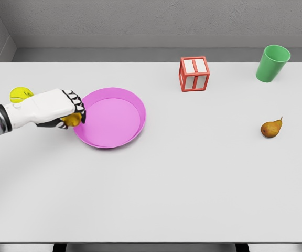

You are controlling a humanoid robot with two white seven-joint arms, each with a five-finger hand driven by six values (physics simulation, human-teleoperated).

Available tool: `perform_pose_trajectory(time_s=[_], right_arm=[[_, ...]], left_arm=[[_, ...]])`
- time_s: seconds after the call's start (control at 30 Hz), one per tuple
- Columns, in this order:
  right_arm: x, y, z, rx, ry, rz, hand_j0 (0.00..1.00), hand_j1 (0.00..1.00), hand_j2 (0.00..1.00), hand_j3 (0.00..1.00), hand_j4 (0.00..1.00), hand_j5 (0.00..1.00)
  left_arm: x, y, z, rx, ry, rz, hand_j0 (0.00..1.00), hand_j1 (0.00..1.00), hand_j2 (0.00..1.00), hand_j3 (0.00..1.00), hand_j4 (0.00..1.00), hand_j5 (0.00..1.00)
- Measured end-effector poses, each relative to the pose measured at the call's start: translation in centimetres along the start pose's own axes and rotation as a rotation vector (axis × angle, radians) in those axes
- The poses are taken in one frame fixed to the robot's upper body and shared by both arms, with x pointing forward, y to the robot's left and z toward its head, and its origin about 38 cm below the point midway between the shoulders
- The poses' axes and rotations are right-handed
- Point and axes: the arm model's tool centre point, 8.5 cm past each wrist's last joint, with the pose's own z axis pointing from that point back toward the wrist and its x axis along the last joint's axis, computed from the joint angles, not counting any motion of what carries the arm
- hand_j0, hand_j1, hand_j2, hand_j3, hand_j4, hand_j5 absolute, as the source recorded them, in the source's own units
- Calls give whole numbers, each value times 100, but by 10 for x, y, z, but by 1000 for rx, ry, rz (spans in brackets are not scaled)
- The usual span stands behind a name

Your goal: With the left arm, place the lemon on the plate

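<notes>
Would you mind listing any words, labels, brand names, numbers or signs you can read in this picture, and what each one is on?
None: no readable text anywhere in the head view.
Red and white cube: plain white panels in a red frame, no lettering.
Green cup: unmarked.
Pink plate: unmarked.
Yellow ball behind the left hand: a faint curved line, no letters.
Pear and table: unmarked.

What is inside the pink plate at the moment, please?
The pink plate looks empty. The left robot hand covers its left rim, gripping a yellow-orange object there, probably the lemon; whether it is past the rim is hidden.
</notes>
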Motion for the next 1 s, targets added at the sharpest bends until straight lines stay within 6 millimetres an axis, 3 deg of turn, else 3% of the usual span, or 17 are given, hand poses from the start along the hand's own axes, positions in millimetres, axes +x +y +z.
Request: perform_pose_trajectory(time_s=[0.37, 0.4, 0.43, 0.67, 0.73, 0.87, 1.0], right_arm=[[0, 0, 0, 0, 0, 0, 100, 100, 100, 100, 100, 100], [0, 0, 0, 0, 0, 0, 100, 100, 100, 100, 100, 100], [0, 0, 0, 0, 0, 0, 100, 100, 100, 100, 100, 100], [0, 0, 0, 0, 0, 0, 100, 100, 100, 100, 100, 100], [0, 0, 0, 0, 0, 0, 100, 100, 100, 100, 100, 100], [0, 0, 0, 0, 0, 0, 100, 100, 100, 100, 100, 100], [0, 0, 0, 0, 0, 0, 100, 100, 100, 100, 100, 100]], left_arm=[[19, 6, -23, 50, -59, 10, 45, 45, 45, 45, 45, 45], [21, 6, -26, 55, -64, 11, 68, 68, 68, 68, 68, 68], [23, 9, -29, 67, -71, 12, 97, 97, 97, 97, 97, 97], [30, 11, -38, 105, -97, 41, 100, 100, 100, 100, 100, 100], [24, 14, -29, 110, -88, 49, 100, 100, 100, 100, 100, 100], [0, 4, 18, 90, -39, 130, 100, 100, 100, 100, 100, 100], [-16, 1, 45, 79, 14, 160, 100, 100, 100, 100, 100, 100]])
